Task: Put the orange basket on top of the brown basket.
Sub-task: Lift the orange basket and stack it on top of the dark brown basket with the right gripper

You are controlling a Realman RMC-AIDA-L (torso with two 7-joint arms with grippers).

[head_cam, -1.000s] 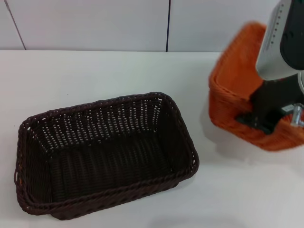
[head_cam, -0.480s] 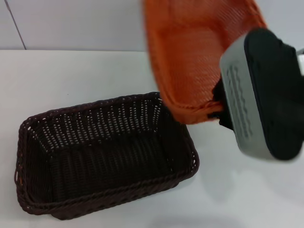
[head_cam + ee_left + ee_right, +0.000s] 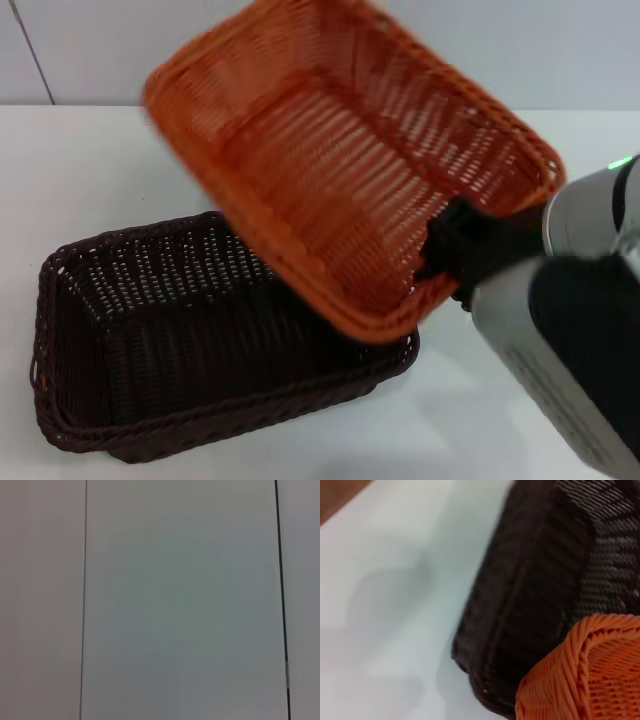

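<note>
Tilting woven orange basket (image 3: 340, 170) above brown basket (image 3: 150, 340)

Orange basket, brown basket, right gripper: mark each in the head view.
orange basket (image 3: 330, 170), head view, on its woven inner floor.
brown basket (image 3: 150, 340), head view, on its inner floor, left part.
right gripper (image 3: 452, 262), head view, at the black fingers clamped on the orange basket's rim.

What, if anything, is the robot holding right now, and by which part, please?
The right gripper holds the orange basket by its rim on one short end, tilted in the air above the brown basket. The left gripper is not in view.
</note>
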